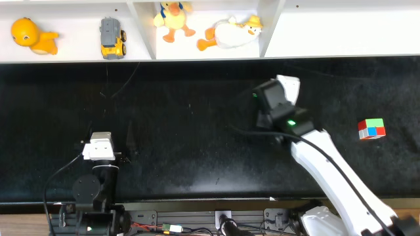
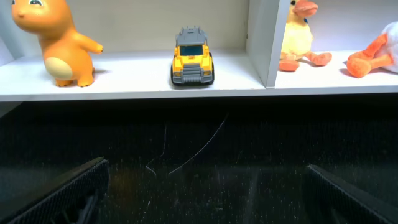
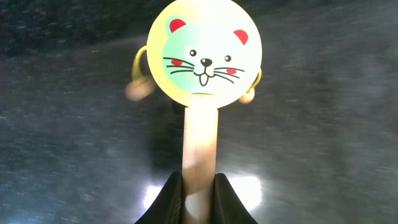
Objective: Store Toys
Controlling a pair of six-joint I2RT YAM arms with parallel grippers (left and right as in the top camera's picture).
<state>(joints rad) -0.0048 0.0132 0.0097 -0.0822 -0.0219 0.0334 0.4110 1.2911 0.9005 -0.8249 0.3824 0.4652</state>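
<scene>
Operator: Status, right gripper?

Inspector: Clamped on the wooden handle of the rattle drum, with the handle's near end between both fingers. The right wrist view gives the grip. The top view gives position: the right gripper is right of centre over the black table. The white piece at its tip may be the drum's edge, but this is not confirmed.

Operator: Drum appearance?

Inspector: Round disc, pale green face, yellow rim. It has a printed cat face with red ears, red cheeks and black whiskers. One bead hangs on a yellow cord at each side.

Operator: Left gripper?

Inspector: Fingers wide apart, nothing between them. In the top view the left gripper sits at lower left.

Operator: Stored toys?

Inspector: The white shelf runs along the upper edge. The top view shows the orange figure, yellow truck, yellow duck and white duck from above. The left wrist view shows the figure, truck and yellow duck from the front. A colour cube lies at the table's right.
</scene>
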